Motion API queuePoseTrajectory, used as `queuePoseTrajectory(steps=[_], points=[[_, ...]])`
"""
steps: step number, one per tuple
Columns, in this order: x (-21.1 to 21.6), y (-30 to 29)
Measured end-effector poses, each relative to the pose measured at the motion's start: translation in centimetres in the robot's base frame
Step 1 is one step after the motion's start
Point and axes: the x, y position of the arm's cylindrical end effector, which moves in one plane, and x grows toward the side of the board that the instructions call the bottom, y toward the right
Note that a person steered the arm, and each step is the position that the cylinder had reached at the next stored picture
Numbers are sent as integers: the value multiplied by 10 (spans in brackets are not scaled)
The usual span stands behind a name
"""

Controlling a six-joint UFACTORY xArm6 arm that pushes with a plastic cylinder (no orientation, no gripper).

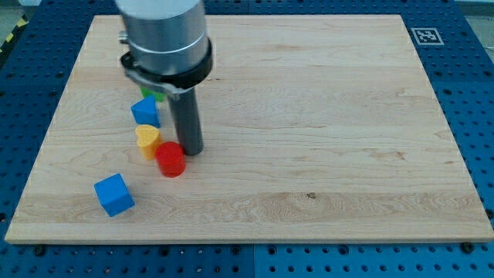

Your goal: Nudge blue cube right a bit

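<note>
A blue cube (114, 194) lies near the board's lower left. My tip (191, 150) stands up and to the right of it, well apart, touching or almost touching the upper right of a red round block (170, 159). A yellow heart-shaped block (147, 140) sits just left of the red one. Another blue block (145, 111) lies above the yellow one, and a green block (152, 96) peeks out behind it, mostly hidden by the arm.
The wooden board (309, 116) lies on a blue pegboard table. A black-and-white marker (426, 35) is at the board's upper right corner. The arm's grey body (164, 35) covers the upper left.
</note>
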Motion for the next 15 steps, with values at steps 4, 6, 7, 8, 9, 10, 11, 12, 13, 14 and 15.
queuePoseTrajectory(steps=[4,6,7,8,9,10,11,12,13,14,15], points=[[13,0],[80,22],[114,8],[115,-27],[114,-68],[114,-119],[99,-162],[88,-172],[77,-172],[75,-166],[75,-166]])
